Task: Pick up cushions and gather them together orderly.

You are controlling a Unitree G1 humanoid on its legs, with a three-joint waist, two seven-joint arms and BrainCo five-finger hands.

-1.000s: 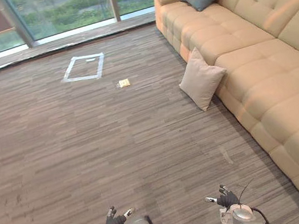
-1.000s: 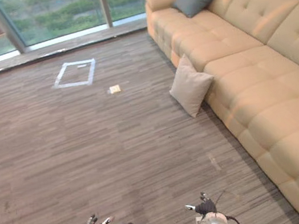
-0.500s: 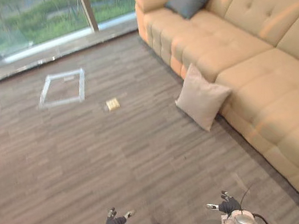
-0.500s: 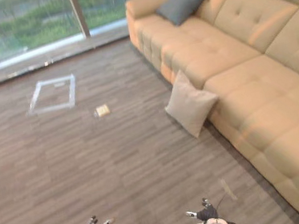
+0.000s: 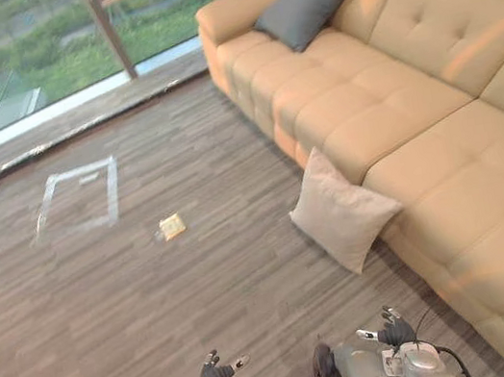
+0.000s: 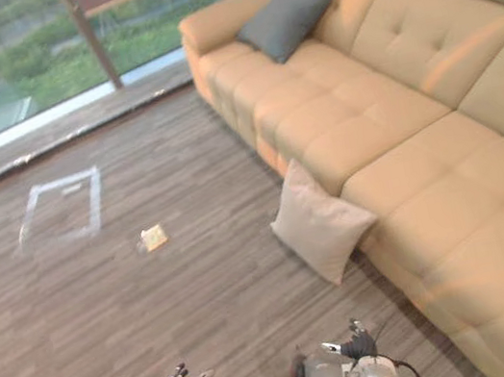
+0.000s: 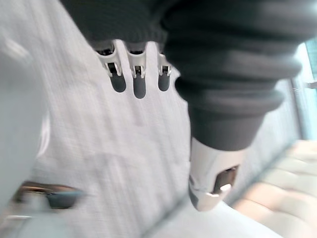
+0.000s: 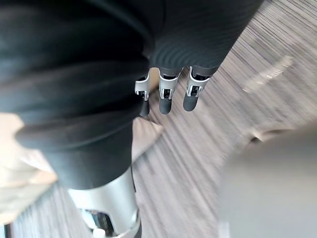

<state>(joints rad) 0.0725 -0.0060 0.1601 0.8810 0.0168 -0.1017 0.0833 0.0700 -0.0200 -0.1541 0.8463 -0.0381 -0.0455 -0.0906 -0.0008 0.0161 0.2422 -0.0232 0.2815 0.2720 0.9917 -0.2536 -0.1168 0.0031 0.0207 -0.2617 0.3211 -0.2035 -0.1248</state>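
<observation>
Floor (image 5: 108, 311): grey-brown striped carpet. Far left on it, a square outline of white tape (image 5: 77, 195). Nearer and to its right, a small yellowish flat item (image 5: 172, 226), lying apart from everything else; its nature cannot be told.

Left hand (image 5: 212, 374): low at the near edge, above bare floor. In the left wrist view its fingers (image 7: 118, 79) hang straight and spread apart, holding nothing, touching nothing.

Pale cushion (image 5: 342, 212): square, beige-grey, plump in the middle, with pointed corners. It stands on the floor at the foot of the sofa (image 5: 435, 117), tilted back so that its right side leans on the sofa's front. Its broad face is turned left and near, toward the open floor. Being square, it has no clear long axis; it sits diamond-wise, one corner up and far, the opposite corner down and near.

Grey cushion (image 5: 302, 9): dark blue-grey, square, smooth. It rests on the sofa's far seat by the armrest, well apart from the pale cushion, also diamond-wise, one corner pointing near, another toward the backrest.

Right hand (image 5: 393, 333): low at the near edge, near the sofa's front and nearer than the pale cushion, clear of both. In the right wrist view its fingers (image 8: 166, 96) are straight and apart, holding nothing.

Sofa: long, beige, tufted, running from near right to far.
</observation>
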